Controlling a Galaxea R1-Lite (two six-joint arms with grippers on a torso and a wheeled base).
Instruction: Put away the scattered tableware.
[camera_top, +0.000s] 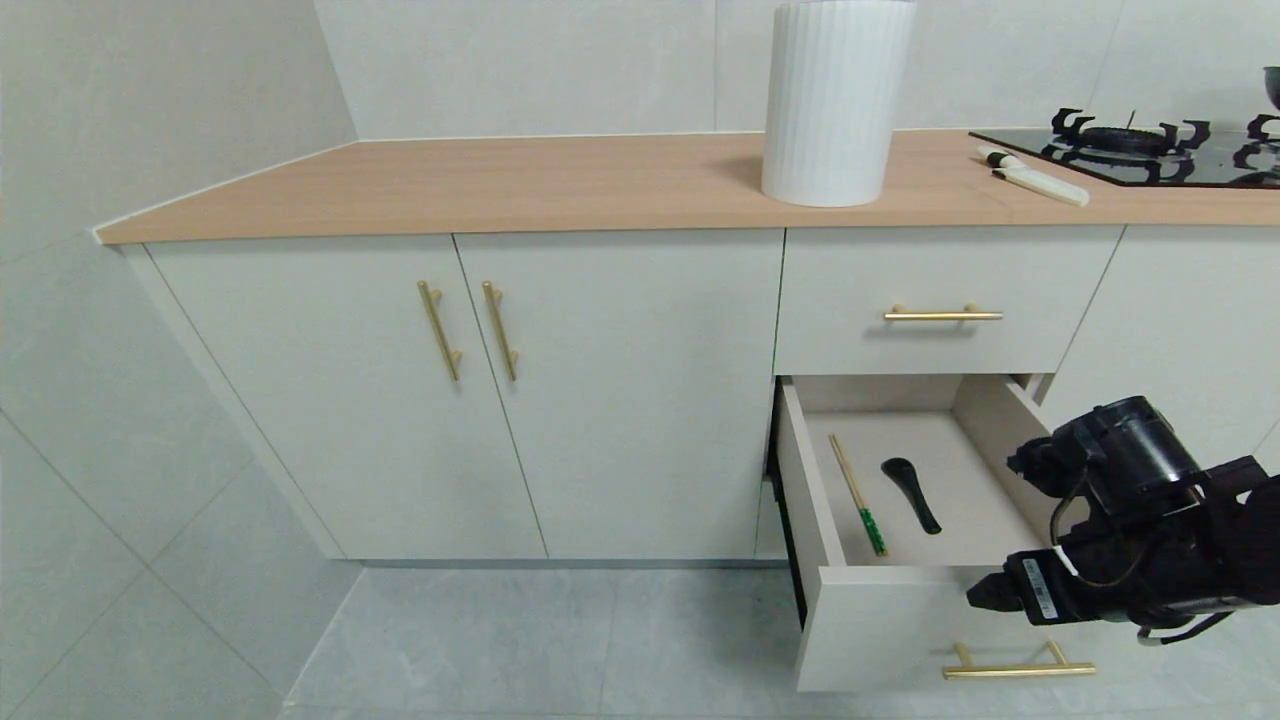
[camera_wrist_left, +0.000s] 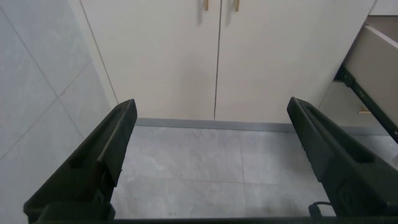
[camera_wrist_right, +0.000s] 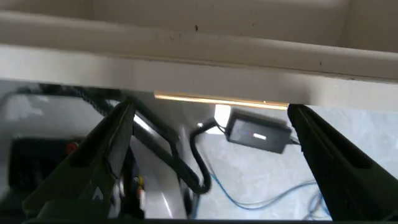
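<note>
- Lower drawer (camera_top: 905, 625): pulled open from the cabinet under the desk (camera_top: 450, 185), to the right of the double doors.
- Chopsticks (camera_top: 858, 495): a pair lying flat on the drawer floor, near its left wall, green-tipped ends toward the front panel.
- Black spoon (camera_top: 910, 493): lying flat in the same drawer, just beside the chopsticks and apart from them, bowl toward the back.
- Right gripper (camera_wrist_right: 211, 109): fingers apart, holding nothing, close to the drawer's front panel and facing its gold handle (camera_top: 1018, 668).
- Right arm (camera_top: 1130, 520): stands in front of the drawer's right front corner and covers part of it.
- Left gripper (camera_wrist_left: 211, 118): fingers apart, empty, low over the grey floor tiles (camera_wrist_left: 199, 168), facing the closed double doors (camera_top: 470, 400).
- Upper drawer (camera_top: 940, 300): closed, directly above the open one.
- White ribbed cylinder (camera_top: 835, 100): upright on the desk, above the drawers.
- White-handled knife (camera_top: 1035, 177): flat on the desk, between the cylinder and the black gas hob (camera_top: 1140, 150).
</note>
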